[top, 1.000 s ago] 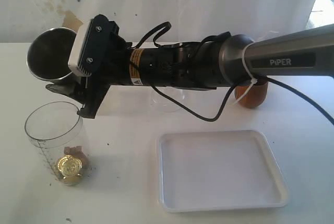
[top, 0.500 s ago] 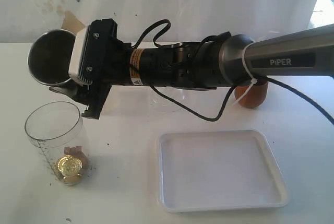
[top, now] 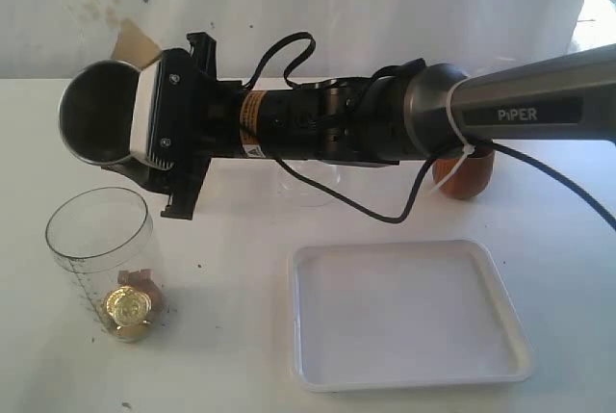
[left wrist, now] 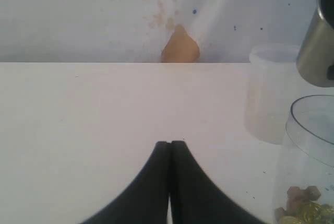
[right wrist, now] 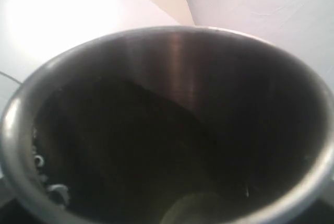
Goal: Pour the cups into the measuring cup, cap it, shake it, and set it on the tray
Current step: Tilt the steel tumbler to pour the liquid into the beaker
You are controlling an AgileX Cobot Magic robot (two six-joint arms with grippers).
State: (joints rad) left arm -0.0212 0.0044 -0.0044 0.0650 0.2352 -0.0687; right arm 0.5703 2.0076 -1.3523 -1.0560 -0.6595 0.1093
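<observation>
1. The right gripper [top: 135, 143] is clamped on the steel tumbler [top: 96, 110], which is tipped on its side in the air above the left part of the tabletop [top: 241, 269]
2. The measuring cup [top: 99, 259] stands upright near the front left corner, just below the tumbler (gold coins [top: 128, 309] lie at its bottom)
3. The left gripper [left wrist: 169, 145] has its jaws pressed together, holding nothing
4. The tray [top: 295, 317] lies by the front edge; the wooden cup [top: 467, 174] stands behind the right arm [top: 520, 105], toward the back right

The right arm [top: 385, 119] holds the tumbler [top: 96, 115] tipped sideways above the measuring cup [top: 101, 249] at left; tray [top: 409, 317] lies near right.
</observation>
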